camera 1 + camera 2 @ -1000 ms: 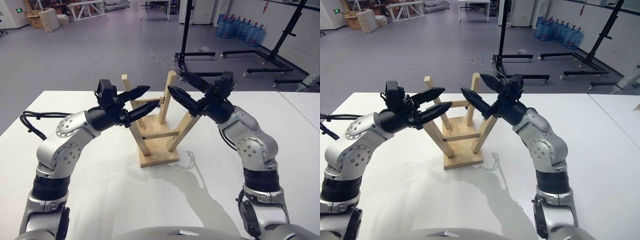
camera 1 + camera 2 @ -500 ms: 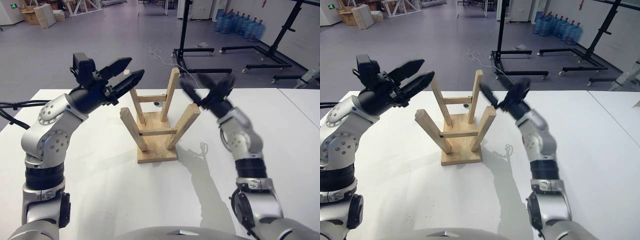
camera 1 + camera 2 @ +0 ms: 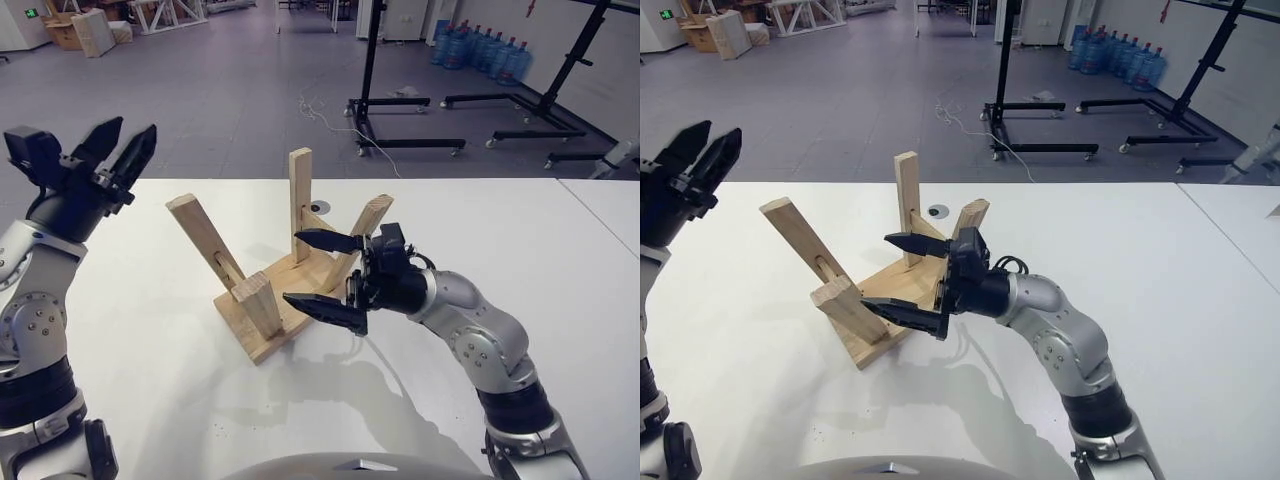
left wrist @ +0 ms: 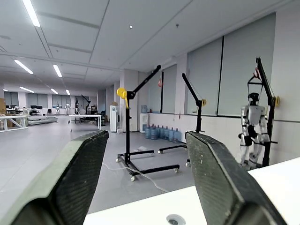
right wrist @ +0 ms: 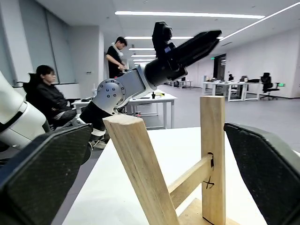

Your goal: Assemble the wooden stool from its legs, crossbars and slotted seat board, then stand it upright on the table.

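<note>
Blue water jugs (image 3: 480,55) stand on the floor far behind; their contents cannot be told. The pale wooden stool (image 3: 290,282) lies upside down and tilted on the white table (image 3: 150,400), legs up. The right gripper (image 3: 292,267) spreads wide at its right side. The left gripper (image 3: 136,125), also spread, hangs far left, well apart.

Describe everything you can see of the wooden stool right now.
The stool is pale, unfinished-looking wood, assembled and upside down: its seat board lies on the white table, four splayed legs pointing up, a crossbar joining two of them. One leg shows a slot. The right gripper, open, is close to the legs; whether it touches cannot be told. The left gripper is raised away.
</note>
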You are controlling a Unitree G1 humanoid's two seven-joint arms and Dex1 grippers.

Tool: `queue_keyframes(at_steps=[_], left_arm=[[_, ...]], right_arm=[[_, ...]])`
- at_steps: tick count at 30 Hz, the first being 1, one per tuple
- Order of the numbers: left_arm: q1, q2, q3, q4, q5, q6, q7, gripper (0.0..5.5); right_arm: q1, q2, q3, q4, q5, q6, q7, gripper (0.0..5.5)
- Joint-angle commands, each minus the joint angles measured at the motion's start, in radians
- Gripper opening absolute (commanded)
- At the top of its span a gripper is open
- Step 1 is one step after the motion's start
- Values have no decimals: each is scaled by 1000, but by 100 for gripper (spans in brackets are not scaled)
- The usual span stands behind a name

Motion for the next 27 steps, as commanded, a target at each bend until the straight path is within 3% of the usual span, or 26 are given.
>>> queue_keyframes(at_steps=[1, 4, 6, 9, 13, 21, 27], left_arm=[[67, -14, -19, -42, 26, -26, -8, 301], [157, -1, -19, -84, 24, -48, -70, 301], [286, 25, 7, -148, 14, -82, -189, 301], [488, 58, 77, -236, -32, -81, -342, 301], [649, 86, 114, -270, -7, -78, -418, 301], [665, 153, -162, -232, 195, -80, -451, 301], [670, 213, -254, -181, 315, -69, -443, 301]], right_arm=[[-23, -147, -173, 70, 98, 86, 56, 518], [35, -236, -288, 125, 262, 227, 106, 518], [90, -295, -278, 147, 234, 242, 171, 518], [116, -316, -208, 278, 34, 99, 220, 518], [4, -234, -117, 575, -212, -156, 235, 518], [-268, -50, -53, 1054, -407, -453, 314, 518], [-261, 5, -34, 1015, -430, -477, 358, 518]])
